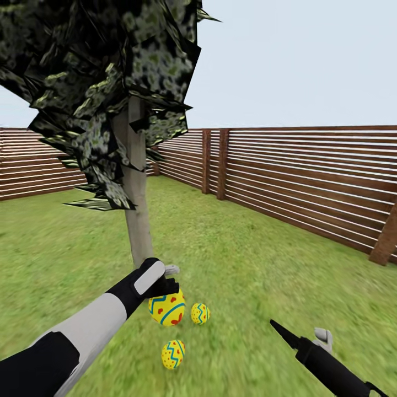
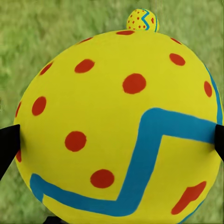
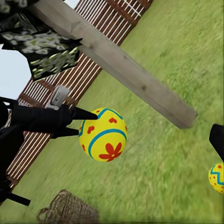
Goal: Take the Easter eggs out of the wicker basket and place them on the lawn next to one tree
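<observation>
The left hand is clenched on one Easter egg, its dark fingertips pressing the shell from both sides, and it holds that egg just above the lawn close to the foot of the tree. Two more eggs lie on the grass, one just beside the held egg and the other a little nearer the robot. The right hand hangs off to the side with nothing in it, its grip state unclear, and the wicker basket sits on the grass apart from the eggs.

Three Easter eggs beside tree
</observation>
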Motion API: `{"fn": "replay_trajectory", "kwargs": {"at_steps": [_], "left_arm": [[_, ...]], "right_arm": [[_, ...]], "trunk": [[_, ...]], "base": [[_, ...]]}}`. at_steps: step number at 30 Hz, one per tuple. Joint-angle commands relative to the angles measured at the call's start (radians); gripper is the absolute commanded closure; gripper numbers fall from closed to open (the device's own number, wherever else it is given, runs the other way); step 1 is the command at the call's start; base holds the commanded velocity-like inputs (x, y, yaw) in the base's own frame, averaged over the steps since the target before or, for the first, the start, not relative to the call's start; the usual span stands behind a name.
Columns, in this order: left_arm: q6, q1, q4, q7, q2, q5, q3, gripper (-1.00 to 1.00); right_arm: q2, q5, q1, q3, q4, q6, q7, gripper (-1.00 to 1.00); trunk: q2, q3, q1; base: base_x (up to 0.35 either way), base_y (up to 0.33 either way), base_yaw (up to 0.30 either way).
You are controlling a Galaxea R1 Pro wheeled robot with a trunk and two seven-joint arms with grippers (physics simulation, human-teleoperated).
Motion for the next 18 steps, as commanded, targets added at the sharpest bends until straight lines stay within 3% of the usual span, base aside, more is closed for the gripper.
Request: {"fn": "replay_trajectory", "kwargs": {"at_steps": [1,10,18], "left_arm": [[0.000,-0.001,-0.001,0.009,0.001,0.009,-0.005,1.00],[0.000,-0.001,-0.001,0.009,0.000,0.010,-0.005,1.00],[0.000,-0.001,-0.001,0.009,0.000,0.010,-0.004,1.00]], "right_arm": [[0.000,-0.004,0.000,0.001,-0.001,0.006,-0.002,-1.00],[0.000,-0.005,0.000,0.004,-0.001,0.006,-0.008,-1.00],[0.000,-0.005,0.000,0.006,-0.001,0.006,-0.008,-1.00]], "trunk": [[-0.001,0.000,0.000],[-0.001,0.011,0.000],[-0.001,0.021,0.000]], "base": [[0.123,-0.140,0.208],[0.028,-0.136,0.208],[-0.052,-0.016,0.208]]}}
